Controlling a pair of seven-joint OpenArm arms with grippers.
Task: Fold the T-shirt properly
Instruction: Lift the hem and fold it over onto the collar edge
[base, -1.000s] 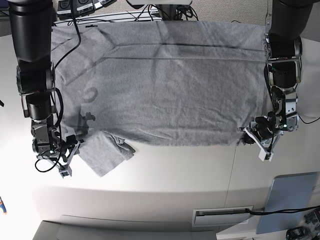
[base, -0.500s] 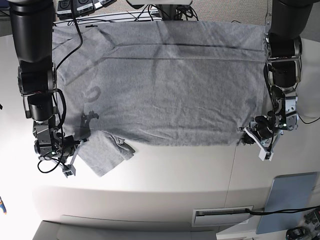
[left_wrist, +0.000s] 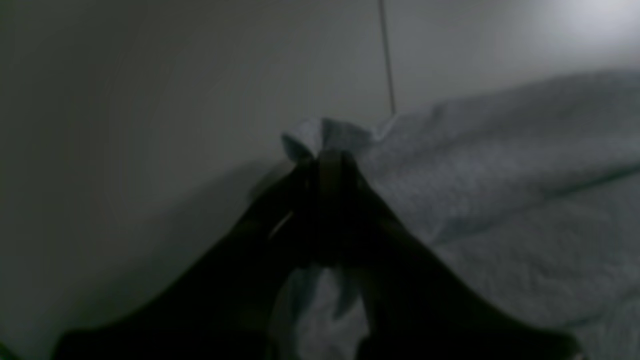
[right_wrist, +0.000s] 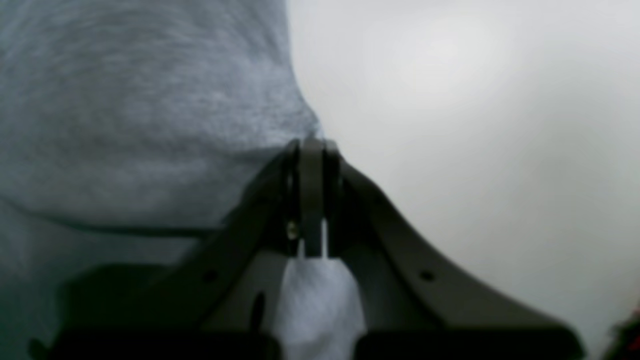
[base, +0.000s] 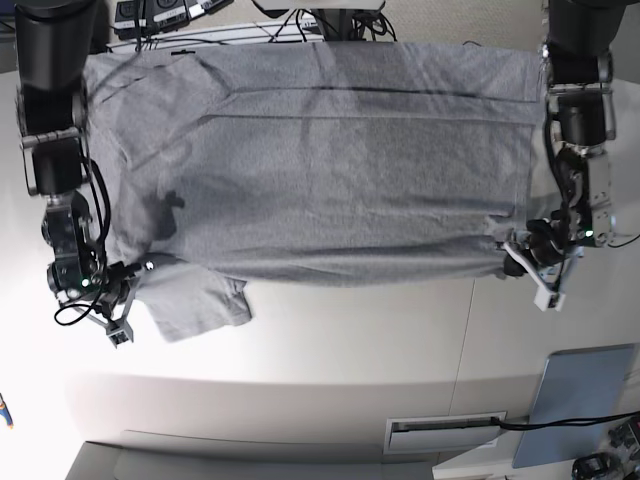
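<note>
Big heather-grey T-shirt (base: 330, 160) spread flat across the white table (base: 350, 370), plain face up, filling most of the upper half of the base view. One short sleeve (base: 195, 305) poking out toward 7 o'clock, lying flat on the table just below the main body.

Left gripper (base: 530, 262) down at the shirt's 4 o'clock corner, fingers pinched narrow on the fabric edge. Wrist view pretty dark, but a little tuft of grey cloth (left_wrist: 320, 137) bunched up right at the fingertips and more cloth trailing between the fingers below. Table seam line running toward 12 o'clock behind it.

Right gripper (base: 125, 285) over at the 8 o'clock side by the sleeve, jaws closed tight too. Wrist view clearer here: fingers (right_wrist: 312, 165) clamped together on the cloth edge, a pale fold of fabric (right_wrist: 317, 305) hanging between the finger bases, rest of the shirt off toward 10 o'clock, bare table toward 2 o'clock.

Cables (base: 330, 25) and gear along the far edge at 12 o'clock.
</note>
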